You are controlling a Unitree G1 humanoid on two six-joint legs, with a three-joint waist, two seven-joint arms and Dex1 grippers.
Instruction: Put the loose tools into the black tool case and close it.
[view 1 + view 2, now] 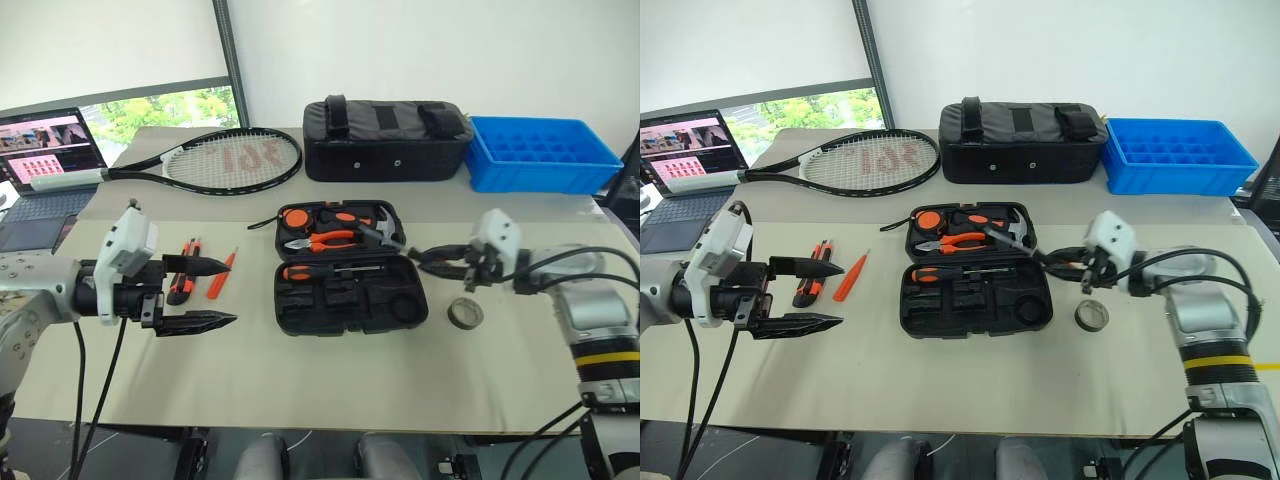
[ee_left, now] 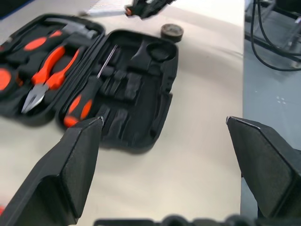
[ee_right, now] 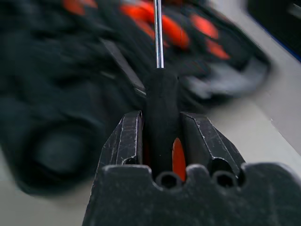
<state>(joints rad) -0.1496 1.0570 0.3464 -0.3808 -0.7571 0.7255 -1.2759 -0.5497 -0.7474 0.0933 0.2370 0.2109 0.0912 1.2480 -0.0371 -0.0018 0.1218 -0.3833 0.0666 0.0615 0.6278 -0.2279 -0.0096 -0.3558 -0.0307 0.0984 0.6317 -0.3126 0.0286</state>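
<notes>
- The left claw [image 1: 200,293] is nearest the camera, held wide and empty over the desk [image 1: 330,380], well to the left of the black tool case [image 1: 350,268]
- The black tool case lies open and flat at the middle of the desk, both halves facing up; pliers [image 1: 320,240] and other orange-handled tools sit in its far half, and one screwdriver [image 1: 330,270] lies in a slot of its near half
- The right claw [image 3: 160,136] is closed narrow on the dark handle of a slim screwdriver [image 3: 159,33], whose shaft points toward the case's right edge, over the far half
- The small dark tape roll [image 1: 465,313] lies on the desk just to the right of the case, near its front right corner
- The utility knife [image 1: 183,270] and the small thin orange tool [image 1: 222,274] lie on the desk to the left of the case, just behind the left claw
- The step in hand is judged to be seating the held screwdriver; it is best done with the shaft lined up along an empty long slot, the tool lowered level, and the grip released only once the handle is bedded
- The round recess [image 1: 404,303] in the near half seems meant for the tape roll
- The lid should be left open until the loose pieces are in
</notes>
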